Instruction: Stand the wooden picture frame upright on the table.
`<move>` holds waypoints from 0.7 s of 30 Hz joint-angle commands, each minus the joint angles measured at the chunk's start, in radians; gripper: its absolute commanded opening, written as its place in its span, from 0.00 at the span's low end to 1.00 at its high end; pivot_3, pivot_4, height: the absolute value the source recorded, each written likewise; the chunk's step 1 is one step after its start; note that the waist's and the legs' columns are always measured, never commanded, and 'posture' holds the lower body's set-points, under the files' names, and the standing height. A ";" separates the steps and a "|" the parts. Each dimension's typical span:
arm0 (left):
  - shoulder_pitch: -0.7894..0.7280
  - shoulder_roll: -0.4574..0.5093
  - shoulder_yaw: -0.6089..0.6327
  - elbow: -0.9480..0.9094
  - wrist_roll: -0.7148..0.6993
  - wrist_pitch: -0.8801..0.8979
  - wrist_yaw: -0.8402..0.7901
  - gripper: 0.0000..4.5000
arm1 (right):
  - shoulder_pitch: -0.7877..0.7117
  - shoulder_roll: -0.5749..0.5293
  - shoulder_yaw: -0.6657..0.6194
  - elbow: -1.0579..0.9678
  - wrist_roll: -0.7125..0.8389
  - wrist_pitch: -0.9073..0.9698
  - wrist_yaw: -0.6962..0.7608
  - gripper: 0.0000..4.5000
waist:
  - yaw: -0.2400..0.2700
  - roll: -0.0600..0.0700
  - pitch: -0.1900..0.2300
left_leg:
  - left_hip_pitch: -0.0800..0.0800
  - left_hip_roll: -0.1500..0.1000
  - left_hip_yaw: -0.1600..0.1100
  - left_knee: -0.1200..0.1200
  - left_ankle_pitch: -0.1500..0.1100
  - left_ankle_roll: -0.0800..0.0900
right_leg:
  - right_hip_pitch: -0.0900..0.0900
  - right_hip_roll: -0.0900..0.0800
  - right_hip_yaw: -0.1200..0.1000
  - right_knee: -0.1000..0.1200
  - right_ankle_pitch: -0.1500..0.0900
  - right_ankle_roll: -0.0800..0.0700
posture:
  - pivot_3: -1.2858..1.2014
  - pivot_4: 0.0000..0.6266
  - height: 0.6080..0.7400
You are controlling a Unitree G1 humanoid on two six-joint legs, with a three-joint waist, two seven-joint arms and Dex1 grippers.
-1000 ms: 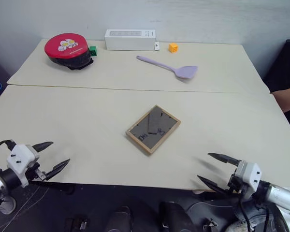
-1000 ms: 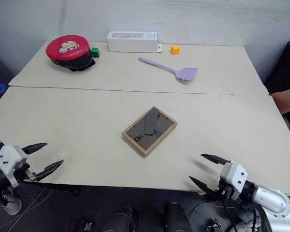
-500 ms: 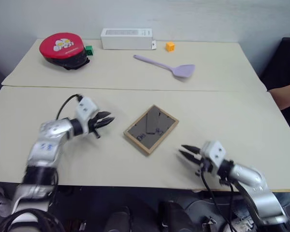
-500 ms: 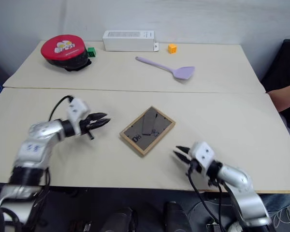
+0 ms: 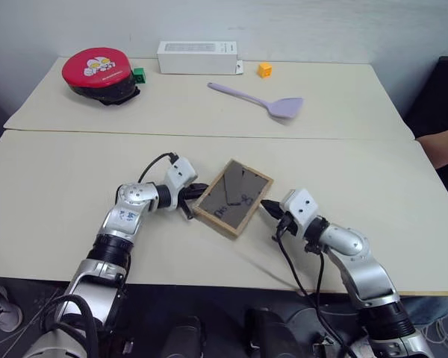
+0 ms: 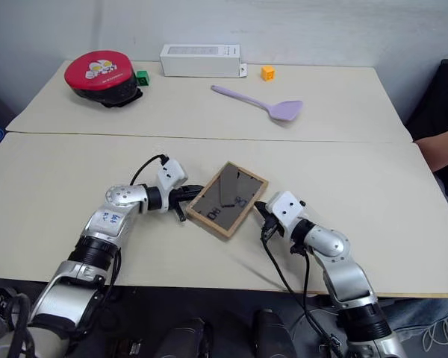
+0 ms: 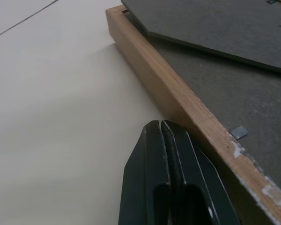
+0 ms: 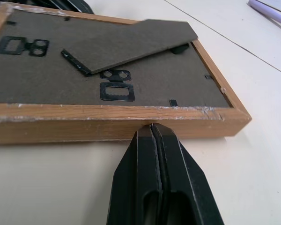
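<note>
Lying face down on the table (image 5: 75, 186), the wooden picture frame (image 5: 234, 196) shows its dark grey back and folded stand, and it sits between the two grippers. The left gripper (image 5: 196, 192) has its two black fingers pressed together, holding nothing; their tips rest at the frame's left edge, low against the tabletop. In the left wrist view the closed fingers (image 7: 171, 178) lie just beside the light wood border, touching or nearly touching it. The right gripper (image 5: 269, 206) is likewise pressed shut and empty, its tips meeting the frame's opposite edge. In the right wrist view the closed fingertips (image 8: 152, 140) butt against the wooden rim, with the metal hangers and stand just beyond them. Well beyond both grippers, on the far part of the table, lie a purple spatula (image 5: 260, 103), a white oblong box (image 5: 197, 57), a small orange cube (image 5: 264, 70), a small green cube (image 5: 139, 75) and a red round case (image 5: 98, 76).
</note>
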 commanded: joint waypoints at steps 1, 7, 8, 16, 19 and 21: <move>0.067 0.003 -0.009 -0.146 -0.049 0.050 -0.052 0.02 | -0.023 -0.007 -0.002 -0.020 0.015 -0.006 0.020 0.00 | 0.000 0.000 0.000 | 0.000 0.000 0.000 0.000 0.000 0.000 | 0.000 0.000 0.000 0.000 0.000 0.000 | 0.52 0.24 1.00; 0.192 0.028 0.029 -0.327 -0.076 0.136 -0.020 0.02 | -0.033 -0.038 -0.017 0.003 0.032 -0.008 0.068 0.00 | 0.001 0.000 0.000 | 0.000 0.000 0.000 0.000 0.000 0.000 | 0.000 0.000 0.001 0.000 0.000 0.000 | 0.52 0.24 1.00; 0.207 0.031 0.042 -0.349 -0.081 0.152 -0.007 0.02 | -0.034 -0.043 -0.018 0.006 0.033 -0.010 0.076 0.00 | 0.001 0.000 0.000 | 0.000 0.000 0.000 0.001 0.000 0.001 | 0.000 -0.001 0.001 0.000 0.000 0.000 | 0.52 0.24 1.00; 0.260 0.113 0.203 -0.467 -0.273 0.580 0.022 0.11 | -0.079 -0.094 -0.053 0.073 0.034 -0.047 0.119 0.00 | -0.001 0.000 0.000 | 0.000 0.000 0.000 0.000 -0.001 0.001 | 0.000 0.000 0.001 0.001 0.000 0.000 | 0.52 0.24 1.00; 0.242 0.247 0.215 -0.493 -0.455 0.980 -0.084 0.28 | -0.053 -0.134 -0.056 0.049 0.055 -0.047 0.167 0.00 | -0.002 0.000 0.000 | 0.000 0.001 0.000 0.000 -0.001 0.001 | 0.000 0.000 0.001 0.001 0.000 0.000 | 0.52 0.24 1.00; 0.185 0.253 0.260 -0.439 -0.532 1.177 -0.077 0.41 | -0.035 -0.153 -0.044 0.023 0.068 -0.041 0.203 0.00 | -0.002 0.000 0.000 | 0.001 0.000 0.000 0.000 -0.001 0.001 | 0.001 0.000 0.002 0.001 0.000 0.000 | 0.52 0.24 1.00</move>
